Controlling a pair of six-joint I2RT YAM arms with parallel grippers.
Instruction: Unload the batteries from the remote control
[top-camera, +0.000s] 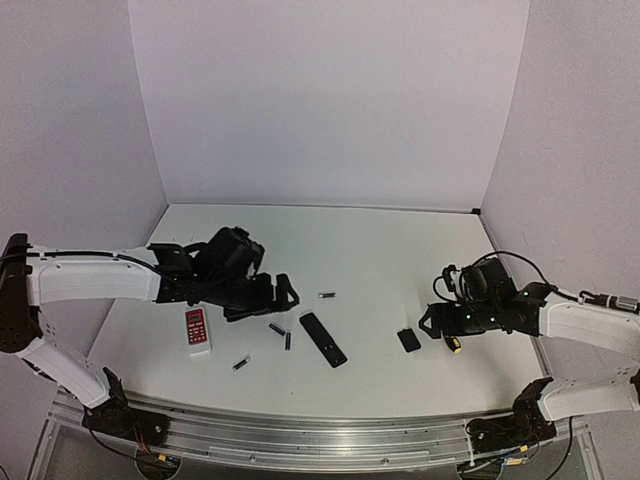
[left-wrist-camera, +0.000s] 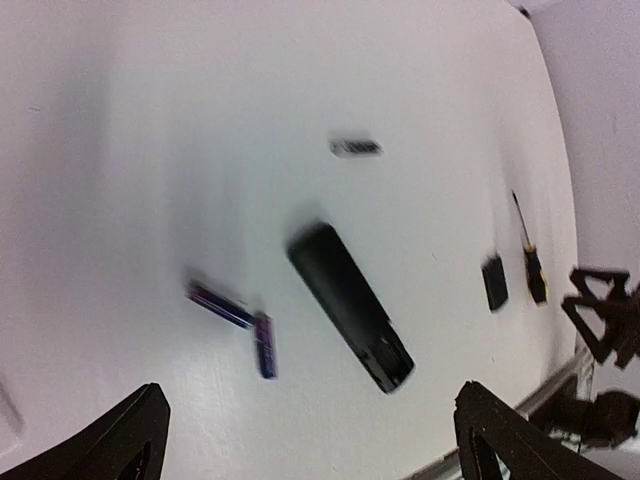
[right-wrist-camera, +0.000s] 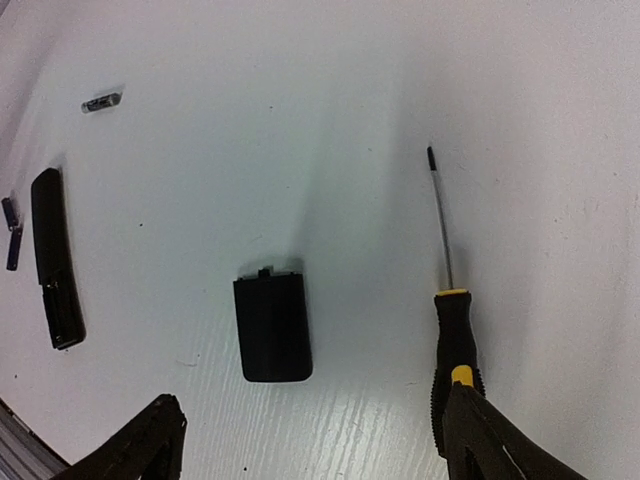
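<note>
Left fingers (left-wrist-camera: 125, 440), seemingly apart from batteries (left-wrist-camera: 262, 345)

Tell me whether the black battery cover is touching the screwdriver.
Apart. The right wrist view shows a wide strip of bare white table between the cover and the screwdriver.

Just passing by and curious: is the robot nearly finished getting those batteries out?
Looks nearly done. The cover is off the black remote, and four batteries lie loose on the table. The left gripper and right gripper are open and empty. Nothing obvious remains.
</note>
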